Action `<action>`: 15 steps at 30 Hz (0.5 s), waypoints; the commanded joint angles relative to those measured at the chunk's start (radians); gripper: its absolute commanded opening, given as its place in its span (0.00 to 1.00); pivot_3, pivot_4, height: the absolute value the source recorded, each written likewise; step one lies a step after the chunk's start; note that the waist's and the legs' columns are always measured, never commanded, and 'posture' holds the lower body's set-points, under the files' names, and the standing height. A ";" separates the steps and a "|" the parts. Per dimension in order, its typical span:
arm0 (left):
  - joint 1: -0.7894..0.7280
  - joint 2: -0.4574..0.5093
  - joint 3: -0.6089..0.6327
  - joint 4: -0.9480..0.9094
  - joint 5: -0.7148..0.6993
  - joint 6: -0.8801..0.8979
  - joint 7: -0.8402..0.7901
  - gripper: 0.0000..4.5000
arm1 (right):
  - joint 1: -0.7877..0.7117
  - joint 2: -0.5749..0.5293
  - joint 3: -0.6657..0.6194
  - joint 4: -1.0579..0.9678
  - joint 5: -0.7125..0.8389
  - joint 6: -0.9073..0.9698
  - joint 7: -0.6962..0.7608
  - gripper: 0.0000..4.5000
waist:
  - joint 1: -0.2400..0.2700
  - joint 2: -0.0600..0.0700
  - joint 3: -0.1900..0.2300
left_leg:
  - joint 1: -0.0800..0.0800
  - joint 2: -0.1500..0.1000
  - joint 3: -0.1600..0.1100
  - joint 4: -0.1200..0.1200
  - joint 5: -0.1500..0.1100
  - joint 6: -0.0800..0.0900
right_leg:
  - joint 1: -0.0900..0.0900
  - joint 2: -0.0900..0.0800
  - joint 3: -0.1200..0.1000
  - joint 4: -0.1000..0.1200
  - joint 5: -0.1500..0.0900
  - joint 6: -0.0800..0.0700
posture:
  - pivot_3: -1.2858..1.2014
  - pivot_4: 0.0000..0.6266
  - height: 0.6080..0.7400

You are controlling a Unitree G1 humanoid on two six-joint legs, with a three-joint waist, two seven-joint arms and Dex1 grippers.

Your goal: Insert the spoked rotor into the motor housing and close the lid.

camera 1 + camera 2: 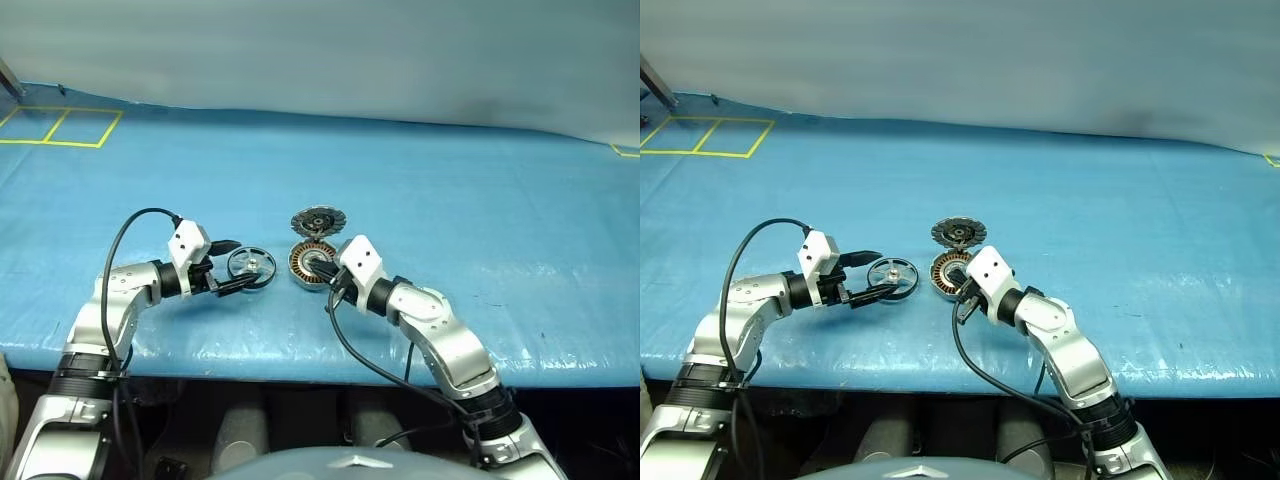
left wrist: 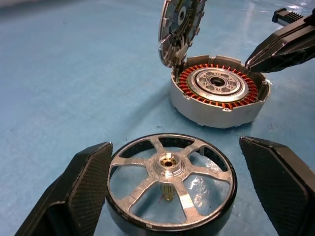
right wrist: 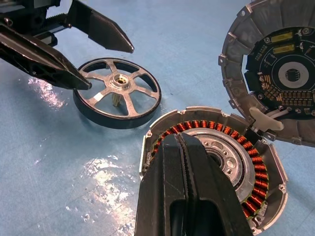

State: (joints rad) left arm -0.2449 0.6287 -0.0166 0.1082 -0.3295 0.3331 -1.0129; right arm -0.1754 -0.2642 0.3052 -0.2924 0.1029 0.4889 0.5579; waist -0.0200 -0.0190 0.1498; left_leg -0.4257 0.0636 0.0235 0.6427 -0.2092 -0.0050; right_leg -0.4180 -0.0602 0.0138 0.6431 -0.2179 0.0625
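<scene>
The spoked rotor (image 2: 170, 182), a silver wheel with a dark rim and a brass hub, lies on the blue table cover. My left gripper (image 1: 252, 264) is open, one finger on each side of the rotor; one finger (image 2: 88, 187) sits right against the rim and the other stands apart. To the rotor's right is the motor housing (image 3: 221, 162), with copper windings around a silver hub. Its lid (image 1: 317, 221) stands tipped up at the far rim, dark inner face showing. My right gripper (image 3: 179, 140) is shut with nothing in it, its tip over the inside of the housing.
Yellow taped squares (image 1: 60, 125) mark the cover at the far left. The table's front edge (image 1: 300, 362) runs just under both arms. A black cable (image 1: 125, 235) loops above the left wrist. Open blue cover stretches to the right and behind.
</scene>
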 commanded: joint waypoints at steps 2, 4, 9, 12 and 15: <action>-0.019 0.018 -0.012 -0.047 0.021 0.060 0.026 1.00 | -0.008 0.009 -0.003 -0.018 0.003 -0.026 -0.012 0.01 | 0.000 0.000 0.000 | 0.000 0.000 0.000 0.000 0.000 0.000 | 0.000 0.000 0.000 0.000 0.000 0.000 | 0.52 0.24 1.00; -0.025 0.022 -0.021 -0.044 0.034 0.074 0.030 1.00 | -0.006 0.011 -0.001 -0.018 0.003 -0.027 -0.016 0.01 | 0.000 0.000 0.000 | 0.000 0.000 0.000 0.000 0.000 0.000 | 0.000 0.000 0.000 0.000 0.000 0.000 | 0.52 0.24 1.00; -0.023 0.023 -0.031 -0.042 0.047 0.082 0.032 1.00 | -0.002 0.012 -0.003 -0.019 0.003 -0.026 -0.026 0.01 | 0.001 0.000 0.000 | 0.000 0.000 0.000 0.000 0.000 0.000 | 0.000 0.000 0.000 0.000 0.000 0.000 | 0.52 0.24 1.00; -0.021 0.022 -0.032 -0.044 0.050 0.085 0.031 1.00 | -0.001 0.011 -0.003 -0.019 0.001 -0.024 -0.030 0.01 | 0.001 0.000 0.000 | 0.000 0.000 0.000 0.000 0.000 0.000 | 0.000 0.000 0.000 0.000 0.000 0.000 | 0.52 0.24 1.00; -0.018 0.013 -0.018 -0.050 0.029 0.102 0.031 1.00 | 0.000 0.010 -0.001 -0.020 0.001 -0.022 -0.030 0.01 | 0.001 0.000 0.000 | 0.000 0.000 0.000 0.000 0.000 0.000 | 0.000 0.000 0.000 0.000 0.000 0.000 | 0.52 0.24 1.00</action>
State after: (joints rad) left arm -0.2613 0.6371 -0.0444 0.0888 -0.2887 0.4170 -0.9823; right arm -0.1740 -0.2592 0.3073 -0.2868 0.0996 0.4857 0.5298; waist -0.0192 -0.0190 0.1498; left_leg -0.4257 0.0635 0.0234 0.6431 -0.2092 -0.0050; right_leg -0.4178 -0.0602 0.0138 0.6433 -0.2178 0.0624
